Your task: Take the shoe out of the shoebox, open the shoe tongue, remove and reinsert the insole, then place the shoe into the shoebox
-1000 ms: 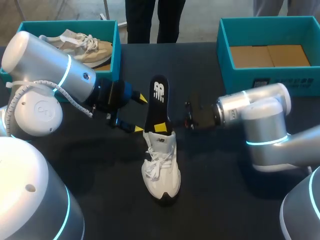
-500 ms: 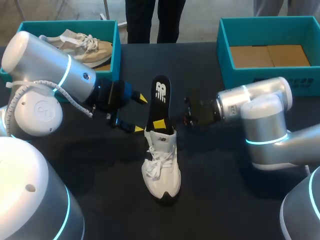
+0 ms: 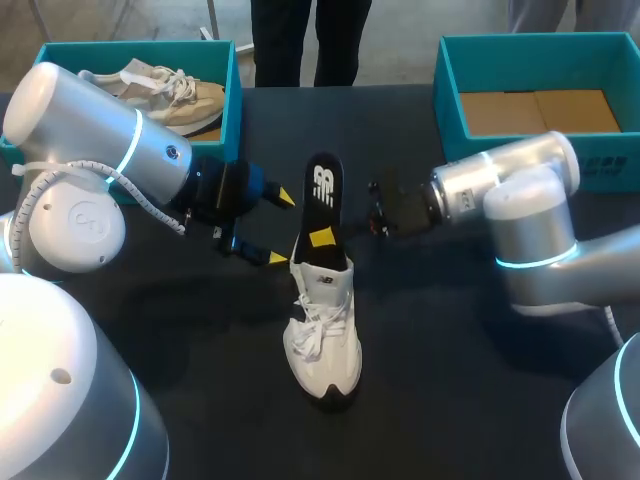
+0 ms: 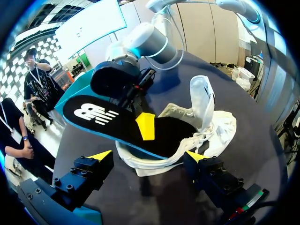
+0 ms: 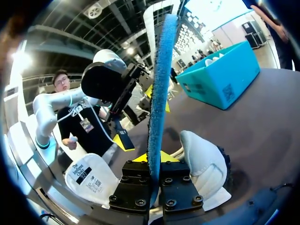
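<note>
**White shoe** stands on its sole at the middle of the black table, with its tongue raised. The black insole slants up out of the shoe's opening, its lower end inside. The right end effector pinches the insole just above the opening. The left end effector is spread wide, just beside the heel. The left shoebox holds a beige shoe. The right shoebox stands well apart.
</note>
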